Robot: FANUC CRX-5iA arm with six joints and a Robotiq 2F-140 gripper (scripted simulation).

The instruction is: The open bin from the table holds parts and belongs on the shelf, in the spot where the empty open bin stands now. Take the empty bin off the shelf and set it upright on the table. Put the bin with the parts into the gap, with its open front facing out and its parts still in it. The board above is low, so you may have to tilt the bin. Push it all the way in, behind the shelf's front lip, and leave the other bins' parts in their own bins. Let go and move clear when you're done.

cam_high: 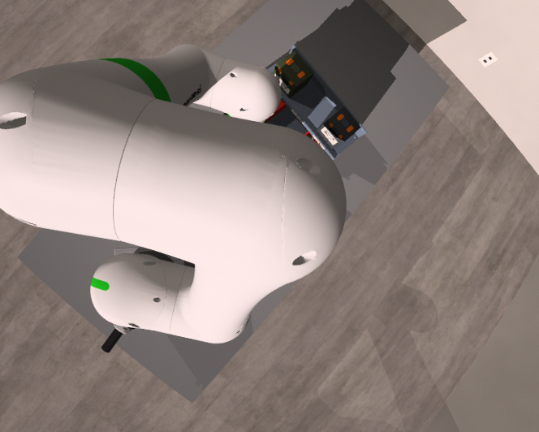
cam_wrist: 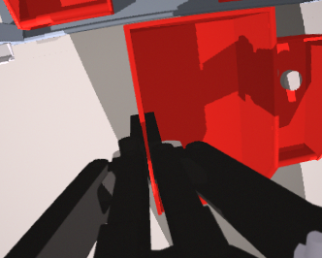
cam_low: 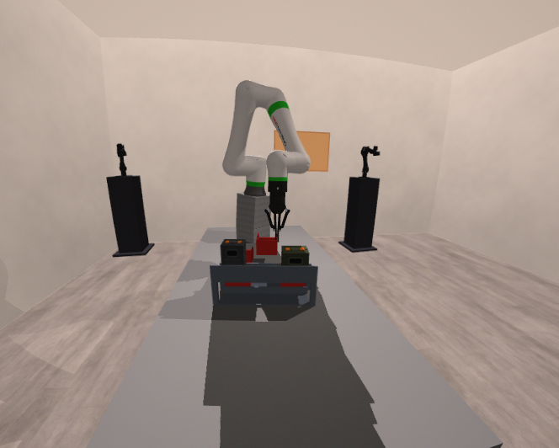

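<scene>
My gripper (cam_wrist: 144, 129) (cam_low: 277, 237) is shut on the left side wall of a red open bin (cam_wrist: 213, 87) (cam_low: 265, 246). The wall stands between the two fingers. The bin hangs from the gripper, a little above the level of the shelf's top, on the arm's side of the shelf (cam_low: 263, 273) (cam_high: 316, 86). Its inside looks bare in the wrist view. A second red bin (cam_wrist: 291, 97) (cam_low: 249, 254) sits lower, close beside it; a round part shows in it. In the top view the arm hides all but a red sliver of the held bin (cam_high: 279, 108).
Two dark boxes (cam_low: 232, 251) (cam_low: 295, 255) (cam_high: 295, 71) (cam_high: 342, 125) stand on the shelf's top board. Red bins (cam_low: 237, 283) (cam_low: 293, 284) (cam_wrist: 63, 12) sit inside the shelf. The long grey table (cam_low: 373, 326) carries the shelf. Two black pedestals (cam_low: 128, 214) (cam_low: 359, 212) stand off the table.
</scene>
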